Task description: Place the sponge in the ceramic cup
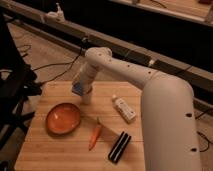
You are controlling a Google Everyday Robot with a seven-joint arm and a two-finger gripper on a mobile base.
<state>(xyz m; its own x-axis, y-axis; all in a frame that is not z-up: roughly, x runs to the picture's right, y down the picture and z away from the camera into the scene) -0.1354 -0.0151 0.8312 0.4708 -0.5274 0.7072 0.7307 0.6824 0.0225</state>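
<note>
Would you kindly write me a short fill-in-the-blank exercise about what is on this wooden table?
The gripper, right by the ceramic cup, is releasing the sponge, whose colour is ____.
Near the cup lies a round plate coloured ____.
Between that plate and the black block lies a ____.
Missing: blue; orange; carrot.
</note>
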